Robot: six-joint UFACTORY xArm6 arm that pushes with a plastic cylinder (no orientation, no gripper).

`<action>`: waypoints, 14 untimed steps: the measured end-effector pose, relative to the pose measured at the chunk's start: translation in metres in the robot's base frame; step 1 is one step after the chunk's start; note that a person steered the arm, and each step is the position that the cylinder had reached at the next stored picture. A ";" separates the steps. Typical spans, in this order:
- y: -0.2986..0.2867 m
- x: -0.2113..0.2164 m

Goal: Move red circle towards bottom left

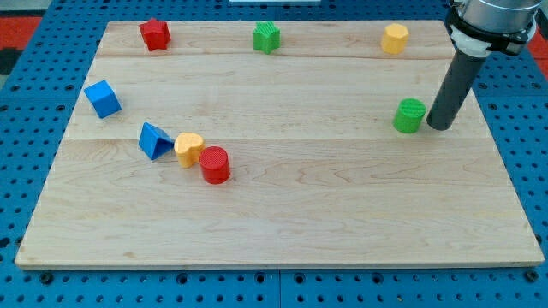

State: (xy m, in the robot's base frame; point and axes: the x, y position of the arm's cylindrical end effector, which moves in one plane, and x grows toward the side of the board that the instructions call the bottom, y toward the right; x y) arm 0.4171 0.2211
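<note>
The red circle (215, 165) lies on the wooden board (282, 214), left of centre. It touches a yellow block (188, 148) on its upper left. A blue triangle (154, 140) sits just left of that yellow block. My tip (440, 127) is far off at the view's right, just right of the green circle (410, 115), close to it or touching it.
A blue cube (103, 98) lies near the left edge. A red star-like block (155, 34), a green block (266, 37) and a yellow block (395, 38) line the top edge. A blue pegboard surrounds the board.
</note>
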 end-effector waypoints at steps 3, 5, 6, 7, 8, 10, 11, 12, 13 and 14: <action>-0.001 0.001; -0.079 0.057; -0.135 0.091; -0.221 0.137; -0.333 0.140; -0.386 0.079; -0.347 0.077; -0.347 0.073; -0.347 0.065; -0.344 0.064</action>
State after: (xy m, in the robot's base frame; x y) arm 0.4806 -0.1227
